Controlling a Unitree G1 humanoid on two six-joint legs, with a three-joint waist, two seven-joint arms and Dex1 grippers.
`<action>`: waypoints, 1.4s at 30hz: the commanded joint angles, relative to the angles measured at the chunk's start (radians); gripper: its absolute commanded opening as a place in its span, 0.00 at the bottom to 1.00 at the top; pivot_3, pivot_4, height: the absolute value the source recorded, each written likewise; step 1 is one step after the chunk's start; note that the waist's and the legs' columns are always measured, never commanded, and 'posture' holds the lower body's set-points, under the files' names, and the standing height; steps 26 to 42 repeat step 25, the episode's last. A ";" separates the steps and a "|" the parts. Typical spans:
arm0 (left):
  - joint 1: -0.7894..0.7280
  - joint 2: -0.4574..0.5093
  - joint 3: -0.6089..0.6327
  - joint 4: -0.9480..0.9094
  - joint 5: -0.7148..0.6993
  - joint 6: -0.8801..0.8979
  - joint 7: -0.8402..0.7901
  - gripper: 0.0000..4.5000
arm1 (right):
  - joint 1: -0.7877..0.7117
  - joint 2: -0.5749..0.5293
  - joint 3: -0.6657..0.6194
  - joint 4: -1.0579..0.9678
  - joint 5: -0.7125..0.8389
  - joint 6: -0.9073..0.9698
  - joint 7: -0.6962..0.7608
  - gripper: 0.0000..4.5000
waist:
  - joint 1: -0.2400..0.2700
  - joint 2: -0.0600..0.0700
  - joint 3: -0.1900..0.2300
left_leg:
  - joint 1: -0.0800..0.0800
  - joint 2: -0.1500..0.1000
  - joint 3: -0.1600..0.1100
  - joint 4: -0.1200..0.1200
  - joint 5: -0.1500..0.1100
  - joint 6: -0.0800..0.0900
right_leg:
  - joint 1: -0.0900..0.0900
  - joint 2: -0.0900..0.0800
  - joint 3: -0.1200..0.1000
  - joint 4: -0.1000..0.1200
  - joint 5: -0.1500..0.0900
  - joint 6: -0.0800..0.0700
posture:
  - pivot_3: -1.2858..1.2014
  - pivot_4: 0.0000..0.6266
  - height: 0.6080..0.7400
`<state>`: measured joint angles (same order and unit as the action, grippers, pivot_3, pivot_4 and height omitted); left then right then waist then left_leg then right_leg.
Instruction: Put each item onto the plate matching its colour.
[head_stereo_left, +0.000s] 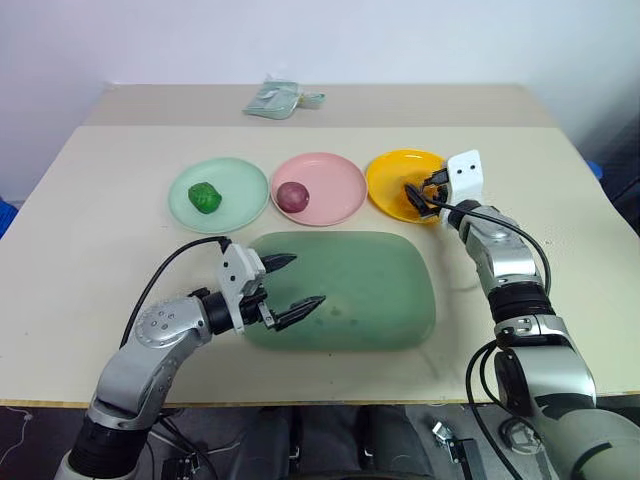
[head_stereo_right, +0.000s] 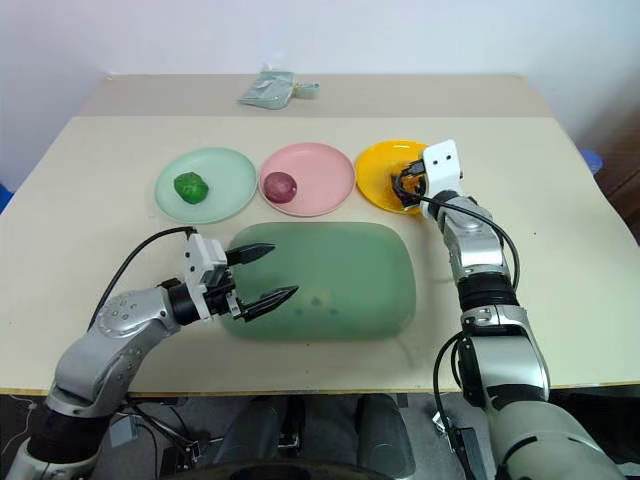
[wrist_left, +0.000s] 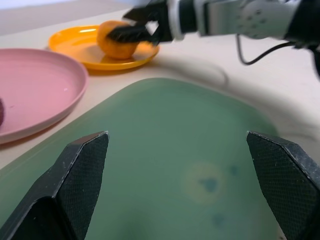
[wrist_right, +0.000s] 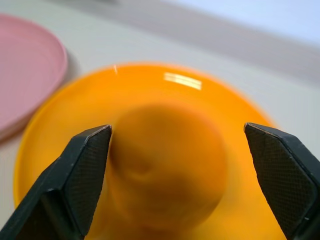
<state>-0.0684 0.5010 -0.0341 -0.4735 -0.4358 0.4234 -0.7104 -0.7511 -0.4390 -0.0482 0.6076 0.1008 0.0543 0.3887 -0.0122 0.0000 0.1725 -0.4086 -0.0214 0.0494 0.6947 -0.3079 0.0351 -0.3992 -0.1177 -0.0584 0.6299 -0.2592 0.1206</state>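
Right gripper (wrist_right: 177, 165): fingers spread wide, one on each side of the orange ball (wrist_right: 167, 160), which sits between them on the yellow-orange plate (wrist_right: 65, 125); whether the pads touch the ball cannot be told. In the left wrist view the same gripper is seen over the ball at the plate.

Left gripper (head_stereo_left: 290, 285): fingers also wide apart and holding nothing, hovering over the left end of the translucent green board (head_stereo_left: 370, 290), which lies near the front edge of the table (head_stereo_left: 90, 200) and between the robot and the plates.

Plates, three in all, in a row across the middle of the table behind the board: mint green plate (head_stereo_left: 235, 195) toward the left edge, pink plate (head_stereo_left: 335, 185) in the centre, yellow-orange plate toward the right edge.

Toy foods, three in all, one per plate: bumpy green lump (head_stereo_left: 205, 197) on the mint green plate, dark purple-red ball (head_stereo_left: 291, 195) on the pink plate, orange ball on the yellow-orange plate.

A crumpled pale green packet (head_stereo_left: 280, 99) lies at the table's far edge, well apart from everything else.
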 joint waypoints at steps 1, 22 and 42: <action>0.002 -0.016 0.121 0.030 0.062 -0.054 0.129 1.00 | 0.066 -0.072 -0.033 -0.138 0.052 -0.076 0.154 0.99 | 0.003 0.000 0.000 | 0.000 0.000 0.000 0.000 0.000 0.000 | 0.000 0.000 0.000 0.000 0.000 0.000 | 0.52 0.24 1.00; 0.324 -0.039 0.508 0.075 0.123 -0.155 0.328 1.00 | 0.361 -0.271 -0.121 -0.280 0.254 0.077 0.579 0.99 | 0.000 0.000 0.000 | 0.001 0.001 0.000 -0.001 -0.002 0.000 | 0.001 -0.007 0.001 -0.003 0.000 -0.001 | 0.52 0.24 1.00; 0.324 -0.047 0.503 0.063 0.124 -0.151 0.340 1.00 | 0.333 -0.253 -0.106 -0.266 0.246 0.075 0.580 0.99 | 0.000 0.000 0.000 | 0.001 0.001 0.000 -0.003 -0.001 0.000 | 0.000 -0.007 0.002 -0.003 0.000 -0.001 | 0.52 0.24 1.00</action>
